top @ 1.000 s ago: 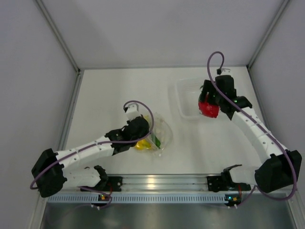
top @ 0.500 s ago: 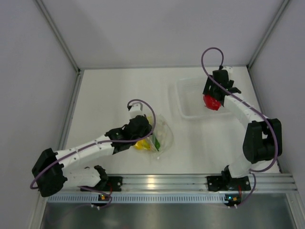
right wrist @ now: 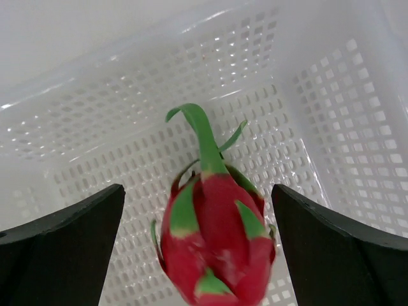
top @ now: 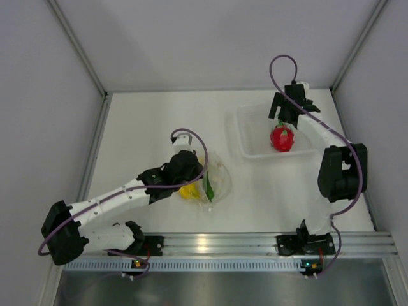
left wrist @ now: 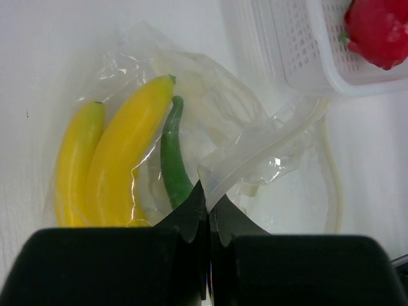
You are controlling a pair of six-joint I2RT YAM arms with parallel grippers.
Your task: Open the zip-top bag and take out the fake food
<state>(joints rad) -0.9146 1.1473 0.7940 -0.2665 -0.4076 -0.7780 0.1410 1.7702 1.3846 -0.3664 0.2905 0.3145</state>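
Left wrist view: left gripper [left wrist: 207, 213] pinches the zip-top bag [left wrist: 268, 146] at 6 o'clock, bananas [left wrist: 121, 153] inside at 9; right gripper [right wrist: 197, 191], spread wide, flanks the red fruit [right wrist: 213, 248] in the tray [right wrist: 331, 95]

Looks down into a white perforated tray [right wrist: 331, 127]. Finds a red fruit [right wrist: 213, 248] with green scales and a curled green stem inside it. Holds the right gripper [right wrist: 197, 191] wide, black fingers [right wrist: 64, 242] either side of the fruit, not touching.
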